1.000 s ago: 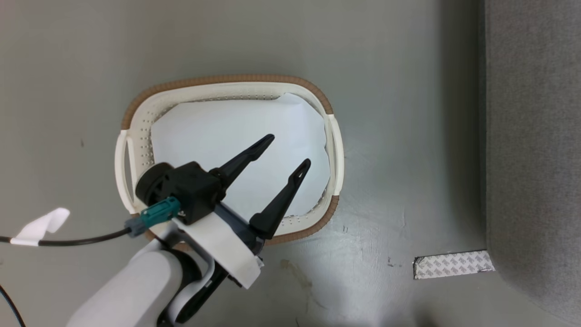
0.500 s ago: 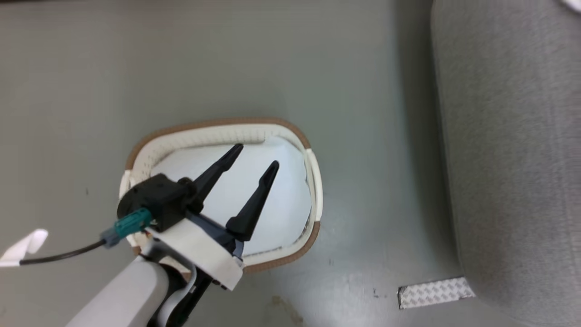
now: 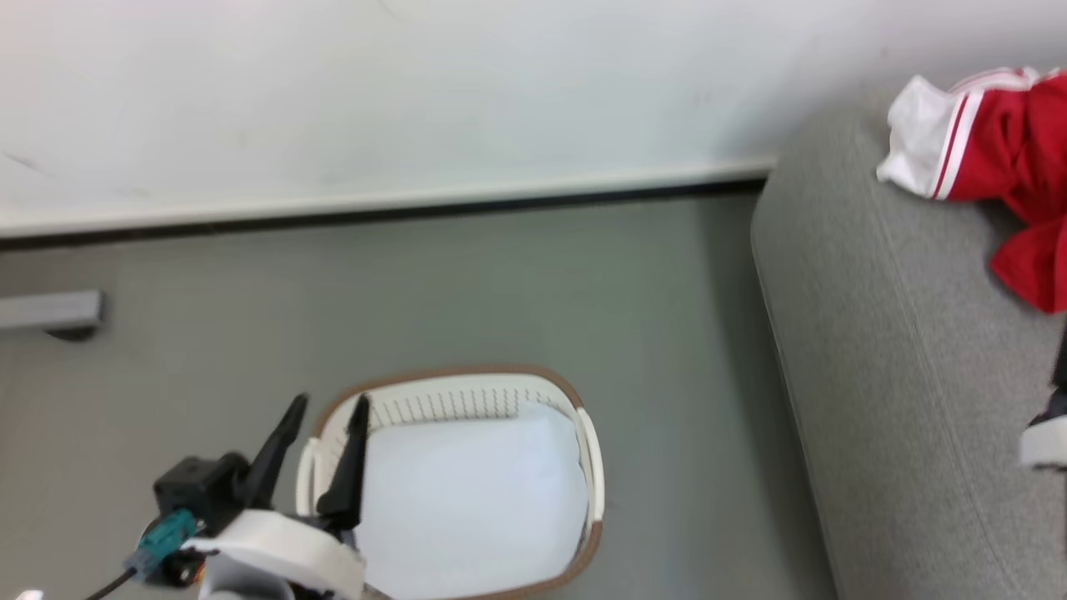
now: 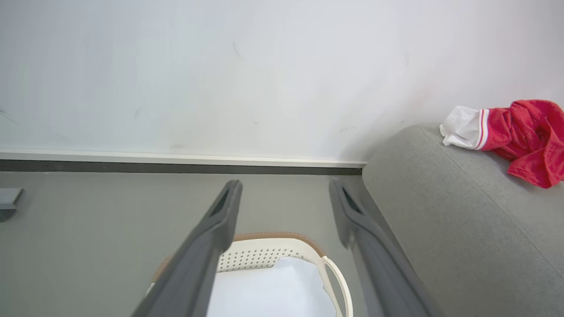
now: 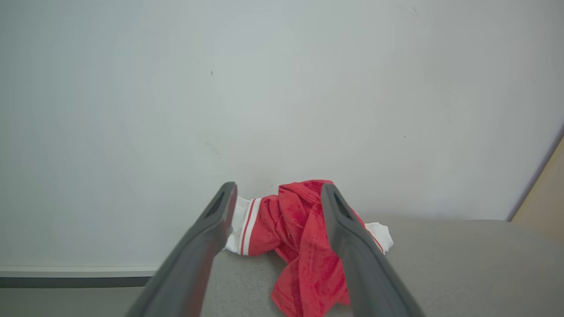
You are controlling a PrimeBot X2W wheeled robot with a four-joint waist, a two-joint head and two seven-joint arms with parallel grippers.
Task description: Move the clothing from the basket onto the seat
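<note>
Right wrist view: the right end effector [image 5: 277, 189] is spread, the clothing [image 5: 304, 251] heaped on the seat [image 5: 440, 264], perhaps brushing one finger. Best lift straight clear to avoid snagging. The left end effector [image 3: 328, 402], also spread, hovers by the basket [image 3: 458, 371], which holds a pale sheet [image 3: 467, 492].

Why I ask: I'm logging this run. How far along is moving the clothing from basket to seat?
Done: the red clothing lies bunched on the grey sofa. The basket shows a pale sheet, no red fabric. In hand: nothing; left pincer and right pincer stand open, empty. Left: seemingly nothing, though the basket's near edge is cut off.
</note>
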